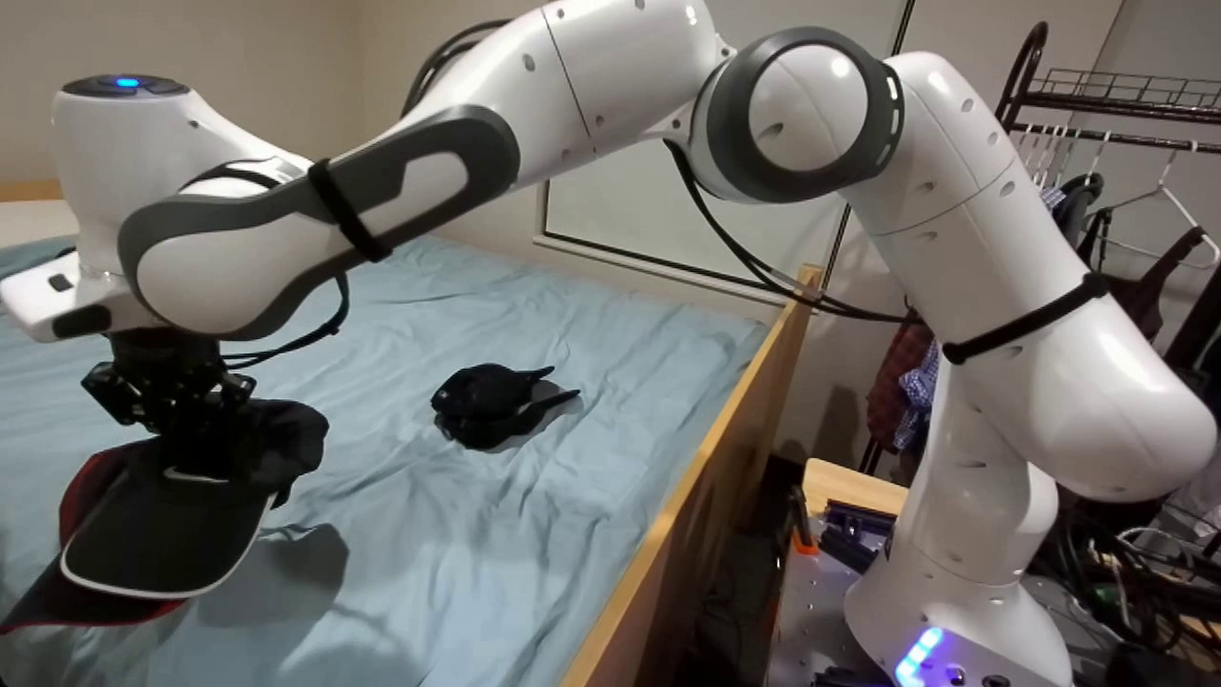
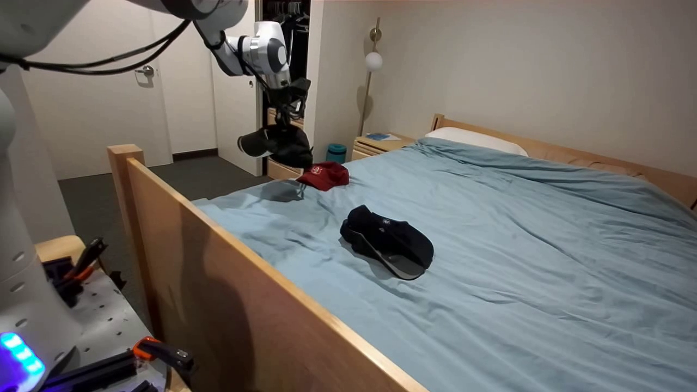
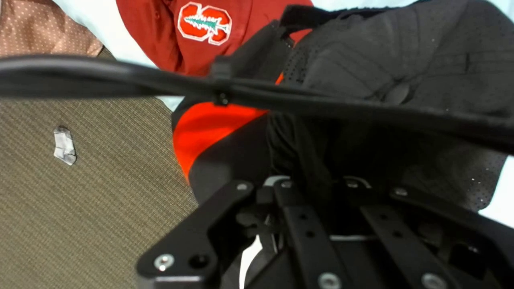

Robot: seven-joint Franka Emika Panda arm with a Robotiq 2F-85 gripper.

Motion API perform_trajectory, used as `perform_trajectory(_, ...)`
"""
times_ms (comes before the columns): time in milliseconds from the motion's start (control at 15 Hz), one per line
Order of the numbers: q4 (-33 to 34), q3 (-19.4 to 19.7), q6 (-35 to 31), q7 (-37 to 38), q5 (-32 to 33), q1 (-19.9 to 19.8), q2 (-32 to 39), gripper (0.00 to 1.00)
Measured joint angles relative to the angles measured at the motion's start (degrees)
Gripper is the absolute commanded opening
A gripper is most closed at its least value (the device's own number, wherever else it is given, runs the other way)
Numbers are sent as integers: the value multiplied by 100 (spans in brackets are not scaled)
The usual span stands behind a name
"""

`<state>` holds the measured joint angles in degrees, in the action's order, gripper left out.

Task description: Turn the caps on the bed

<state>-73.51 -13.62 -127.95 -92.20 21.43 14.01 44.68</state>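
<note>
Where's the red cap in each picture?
In an exterior view: red cap, bottom left, partly hidden.
In an exterior view: red cap, just above-left of the middle.
Wrist view: red cap, top edge, left of middle.
Shared landmark: the black cap in the gripper.

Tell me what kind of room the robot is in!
It looks like a bedroom. There's a big bed with a blue cover, a white pillow by the headboard, and clothes on hangers.
</note>
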Motion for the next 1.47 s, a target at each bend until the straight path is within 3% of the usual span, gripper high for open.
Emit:
perform_trajectory(467,-45,-110,270,-2301,-204,-198,19,5)
perform_trajectory(533,-73,-124,257,-2638,-204,-252,18,10)
perform_trajectory(867,-76,11,363,-2794,-210,-152,51,5)
perform_trajectory(1467,-73,31,902,-5040,-66,92,302,5)
